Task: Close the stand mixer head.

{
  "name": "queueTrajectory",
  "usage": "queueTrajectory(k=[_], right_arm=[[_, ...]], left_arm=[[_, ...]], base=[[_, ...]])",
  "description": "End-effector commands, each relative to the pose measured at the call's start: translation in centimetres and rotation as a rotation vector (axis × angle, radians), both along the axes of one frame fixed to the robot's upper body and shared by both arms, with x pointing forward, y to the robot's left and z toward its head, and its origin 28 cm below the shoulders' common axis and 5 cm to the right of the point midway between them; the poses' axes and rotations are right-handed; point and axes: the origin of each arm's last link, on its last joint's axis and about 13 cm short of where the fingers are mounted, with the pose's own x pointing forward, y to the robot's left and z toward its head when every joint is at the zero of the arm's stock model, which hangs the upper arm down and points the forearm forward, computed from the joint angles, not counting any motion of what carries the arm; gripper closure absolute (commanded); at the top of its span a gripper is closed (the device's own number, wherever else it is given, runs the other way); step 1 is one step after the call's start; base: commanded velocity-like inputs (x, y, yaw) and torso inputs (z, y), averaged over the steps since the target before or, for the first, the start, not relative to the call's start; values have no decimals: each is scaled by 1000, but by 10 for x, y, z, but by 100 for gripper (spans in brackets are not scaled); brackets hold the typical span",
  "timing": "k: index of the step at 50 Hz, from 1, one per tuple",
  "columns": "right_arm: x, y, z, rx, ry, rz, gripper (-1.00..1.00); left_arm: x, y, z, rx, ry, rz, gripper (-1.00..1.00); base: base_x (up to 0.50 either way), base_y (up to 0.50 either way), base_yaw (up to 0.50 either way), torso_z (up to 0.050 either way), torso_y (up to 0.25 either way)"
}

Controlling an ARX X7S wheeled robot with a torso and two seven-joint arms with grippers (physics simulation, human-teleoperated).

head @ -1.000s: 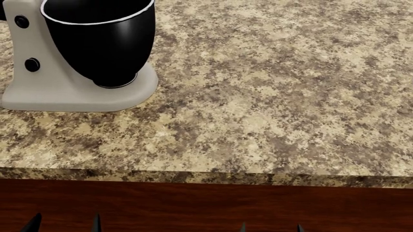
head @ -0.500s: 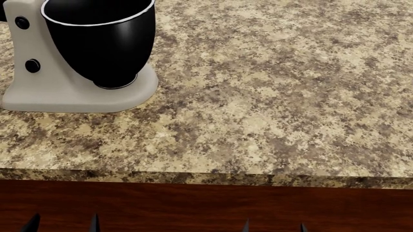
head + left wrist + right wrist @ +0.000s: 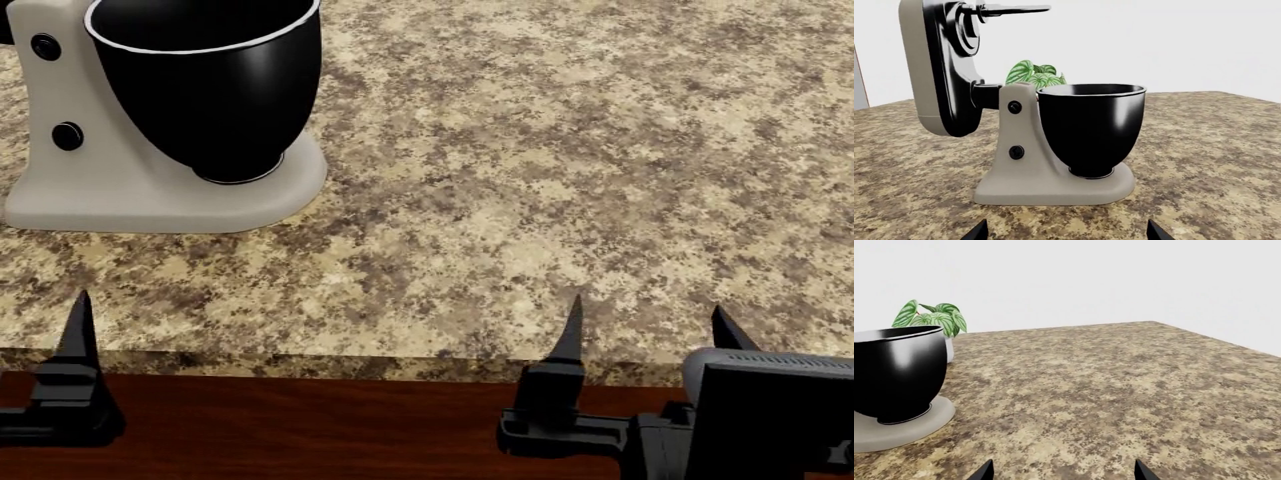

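The stand mixer head (image 3: pixel 929 70) is tilted up and back: cream housing, glossy black underside facing the bowl, beater shaft (image 3: pixel 1014 8) sticking out at its top end. It is out of the head view. The black mixing bowl (image 3: pixel 1091 130) (image 3: pixel 207 90) sits on the cream base (image 3: pixel 1054 185) (image 3: pixel 147 195). My left gripper (image 3: pixel 1066 232) is open and empty, well short of the mixer; one of its fingers (image 3: pixel 80 330) shows at the counter's front edge. My right gripper (image 3: pixel 650 330) (image 3: pixel 1063 471) is open and empty over the front edge, right of the mixer.
The speckled stone counter (image 3: pixel 561 180) has a front edge (image 3: pixel 400 365) above a dark wood cabinet front (image 3: pixel 334 430). A green potted plant (image 3: pixel 1035 75) (image 3: pixel 931 317) stands behind the mixer. Two black knobs (image 3: pixel 1015 107) sit on the column.
Both grippers have risen into the head view, from only their tips at the bottom edge to the counter's front edge. The mixer has not moved.
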Motion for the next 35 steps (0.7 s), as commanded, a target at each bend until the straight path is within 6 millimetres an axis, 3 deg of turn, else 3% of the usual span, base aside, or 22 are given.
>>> queueTrajectory(k=[1,12,35], right_arm=[[-24,-3,32,-99,-25,11,-100],[-23,-3,27,-142,-24,14,-100],[-30,-10,38,-113,-78,-20,-100]], left_arm=[[-15,9,19,65,41,17,-100],[-17,13,22,45,50,28,-100],[-22,15,28,54,43,34,-100]], base=[[0,0,0,0,0],[7,15,0,0,0],[263,492,0,0,0]])
